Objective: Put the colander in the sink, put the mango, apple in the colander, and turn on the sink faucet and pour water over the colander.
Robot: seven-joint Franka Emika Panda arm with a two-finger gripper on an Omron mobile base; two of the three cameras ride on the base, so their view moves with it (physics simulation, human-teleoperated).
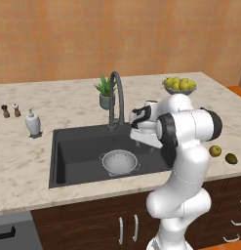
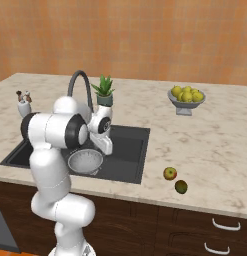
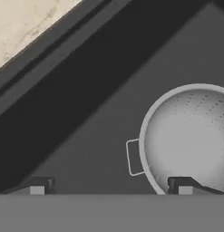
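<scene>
The colander sits upright on the floor of the sink, toward the sink's front edge and apart from its walls; no fruit lies in it. The tool hangs above the sink with its two tips spread wide and holding nothing: in the hand view one tip stands over the sink's dark floor, the other over the colander's rim, and one little side handle of the colander shows between them. The sink faucet rises at the sink's back edge, its arched spout reaching over the basin. The apple and the mango lie on the desk to the right of the sink, just beside each other near the desk's front edge.
</scene>
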